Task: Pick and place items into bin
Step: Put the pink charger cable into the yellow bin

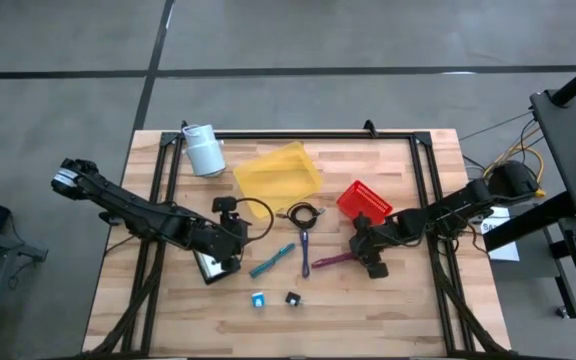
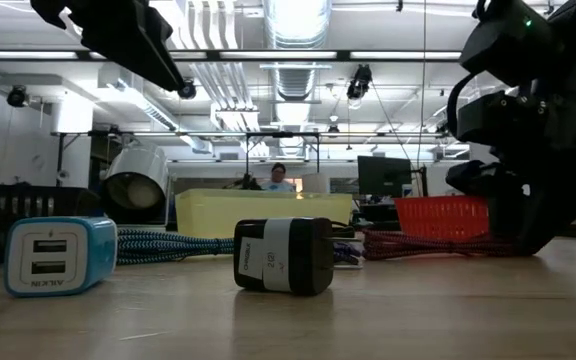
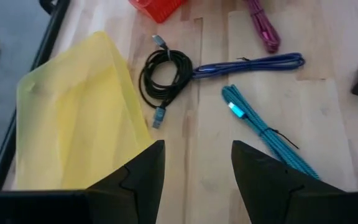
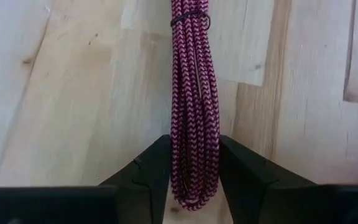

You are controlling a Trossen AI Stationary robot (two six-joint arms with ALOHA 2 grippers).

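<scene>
From above, we are seeing the right gripper a little right of the table's middle. Its wrist view: the jaws are closing on the pink cable. We should be gripping firmly before lifting toward the red bin.

- A bundled magenta braided cable lay lengthwise on the pale wooden counter.
- A thin dark tie wrapped the bundle near its far end.
- The right pincer straddled the looped near end, both dark fingers apparently touching the cable's sides.
</scene>
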